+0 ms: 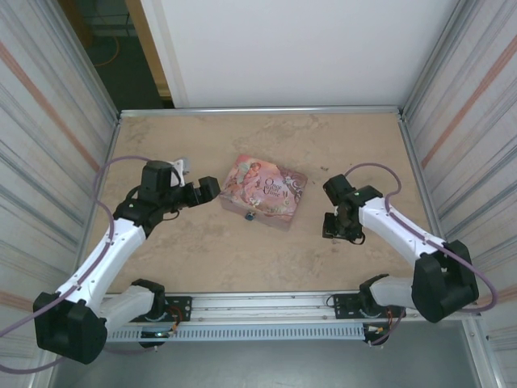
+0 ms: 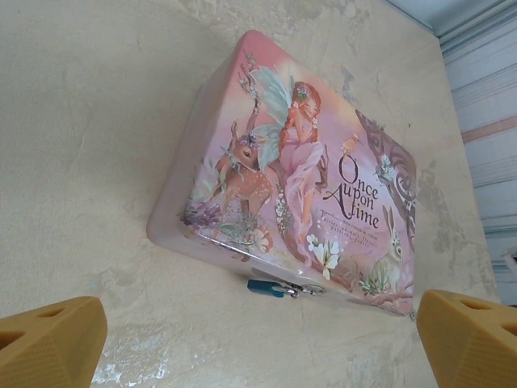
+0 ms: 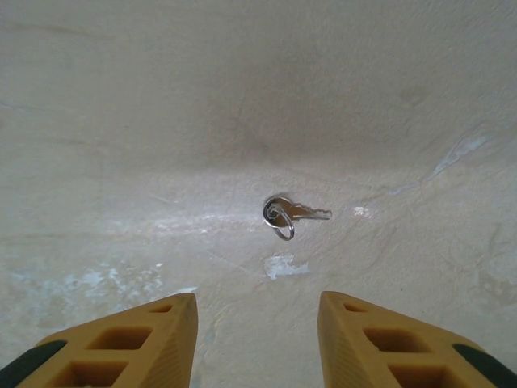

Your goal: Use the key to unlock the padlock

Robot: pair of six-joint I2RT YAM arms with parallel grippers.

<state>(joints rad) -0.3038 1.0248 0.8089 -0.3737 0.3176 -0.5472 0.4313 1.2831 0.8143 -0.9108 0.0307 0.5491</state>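
The tiny bluish-grey padlock [image 2: 266,287] with its silvery shackle hangs on the front clasp of the pink illustrated tin [image 2: 299,162]; from above the padlock [image 1: 250,215] is a small speck on the tin [image 1: 265,190]. My left gripper [image 2: 260,314] is open wide, just left of the tin and pointing at it, with nothing between its fingers. The small metal key [image 3: 292,213] on a ring lies flat on the table, a little ahead of my right gripper [image 3: 257,301]. That gripper's jaws stand apart over bare table, holding nothing. From above the right gripper [image 1: 333,226] points down, right of the tin.
Corrugated metal walls [image 1: 48,121] close in the table on the left and right, and a white panel [image 1: 291,48] stands at the back. A metal rail [image 1: 266,307] carrying both arm bases runs along the near edge. Bare tabletop [image 1: 242,259] lies in front of the tin.
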